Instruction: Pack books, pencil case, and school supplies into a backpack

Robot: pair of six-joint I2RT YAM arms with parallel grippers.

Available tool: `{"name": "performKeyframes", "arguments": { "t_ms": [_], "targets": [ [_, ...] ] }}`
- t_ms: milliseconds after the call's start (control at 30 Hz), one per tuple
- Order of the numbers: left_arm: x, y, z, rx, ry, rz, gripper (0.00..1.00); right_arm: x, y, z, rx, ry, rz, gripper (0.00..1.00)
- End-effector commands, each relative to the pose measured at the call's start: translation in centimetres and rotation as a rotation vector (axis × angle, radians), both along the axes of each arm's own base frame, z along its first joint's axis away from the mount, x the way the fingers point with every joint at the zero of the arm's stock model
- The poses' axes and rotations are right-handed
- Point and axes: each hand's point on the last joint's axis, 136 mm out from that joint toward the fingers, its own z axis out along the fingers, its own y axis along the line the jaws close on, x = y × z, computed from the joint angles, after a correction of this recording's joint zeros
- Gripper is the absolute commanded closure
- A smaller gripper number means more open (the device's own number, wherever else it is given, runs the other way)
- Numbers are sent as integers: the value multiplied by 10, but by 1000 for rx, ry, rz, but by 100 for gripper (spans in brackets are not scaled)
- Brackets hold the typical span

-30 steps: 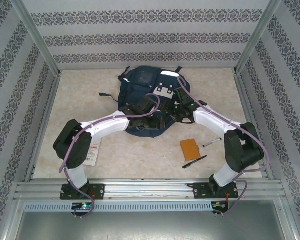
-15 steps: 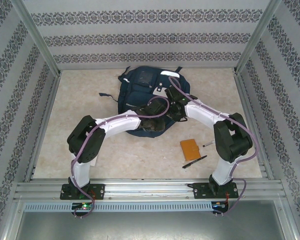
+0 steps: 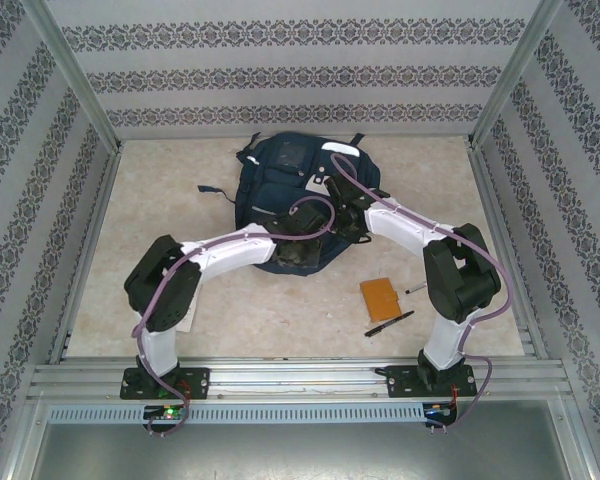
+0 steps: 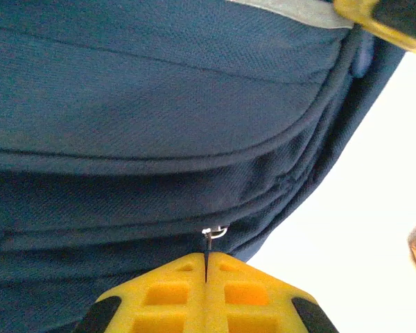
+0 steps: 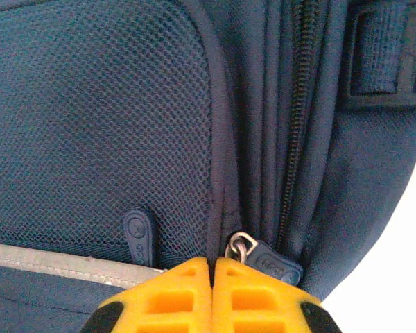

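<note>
The navy backpack (image 3: 280,185) lies flat at the back middle of the table. My left gripper (image 4: 206,269) is at its near edge (image 3: 302,250), shut on a thin dark zipper pull that hangs from a small metal ring (image 4: 215,232). My right gripper (image 5: 212,263) is at the backpack's right side (image 3: 348,215), shut on a fabric seam. Just right of its tips lies another zipper pull (image 5: 267,262). A black pen (image 3: 390,323) lies on the table at the front right. A white book is partly in view beneath the left arm.
A flat orange rectangle (image 3: 379,298) lies near the pen; I cannot tell whether it is the pencil case. A second pen (image 3: 417,288) pokes out beside the right arm. A dark strap (image 3: 218,190) trails left of the backpack. Metal rails and patterned walls enclose the table.
Both grippers have shut, the left on the zipper pull and the right on the seam. The left arm's elbow has swung to the right and the right arm's to the left.
</note>
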Motion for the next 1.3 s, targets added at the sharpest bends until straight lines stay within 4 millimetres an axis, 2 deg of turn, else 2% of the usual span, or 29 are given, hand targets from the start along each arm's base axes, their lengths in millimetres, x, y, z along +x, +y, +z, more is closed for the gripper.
{"name": "performKeyframes", "arguments": {
  "t_ms": [0, 100, 200, 300, 367, 433, 467, 500, 533, 600, 700, 733, 800, 833, 900, 967, 1167, 1200, 1267],
  "targets": [
    [-12, 16, 25, 11, -61, -75, 100, 11, -26, 17, -54, -62, -41, 100],
    [-10, 22, 48, -64, -132, -91, 100, 14, -40, 24, -38, -75, -61, 100],
    [-8, 42, 59, -66, -169, -95, 100, 20, -54, 31, -20, -91, -60, 100],
    [-6, 67, 52, -37, -191, -92, 100, 30, -66, 35, 17, -105, -39, 100],
    [-4, 81, 42, -58, -183, -95, 100, 38, -61, 35, 101, -109, 5, 100],
    [-6, 85, 34, -80, -175, -113, 100, 43, -54, 38, 142, -110, 70, 100],
    [-8, 84, 32, -89, -175, -131, 100, 43, -51, 41, 134, -115, 110, 97],
    [-10, 80, 33, -112, -169, -149, 100, 42, -50, 45, 118, -129, 147, 88],
    [-12, 72, 37, -159, -163, -165, 100, 41, -47, 51, 106, -160, 200, 79],
    [-14, 58, 51, -259, -153, -162, 100, 37, -44, 64, 70, -246, 320, 68],
    [-13, 44, 79, -382, -179, -146, 100, 20, -28, 91, 16, -444, 603, 59],
    [-12, 42, 87, -409, -196, -140, 100, 8, -17, 100, 5, -520, 748, 58],
    [-10, 40, 100, -439, -220, -140, 100, -29, 10, 114, 15, -682, 1069, 58],
    [-10, 38, 106, -448, -224, -149, 100, -54, 24, 116, 5, -771, 1258, 57],
    [-11, 35, 116, -465, -225, -164, 100, -97, 42, 108, -35, -905, 1556, 50],
    [-11, 31, 120, -492, -234, -175, 100, -115, 51, 96, -88, -982, 1706, 44],
    [-9, 30, 119, -499, -241, -170, 100, -113, 73, 67, -83, -911, 1820, 44],
    [-10, 30, 119, -505, -246, -170, 100, -109, 74, 59, -125, -888, 1839, 44],
    [-11, 30, 117, -507, -247, -182, 100, -90, 74, 41, -296, -841, 1842, 47]
  ]
}}
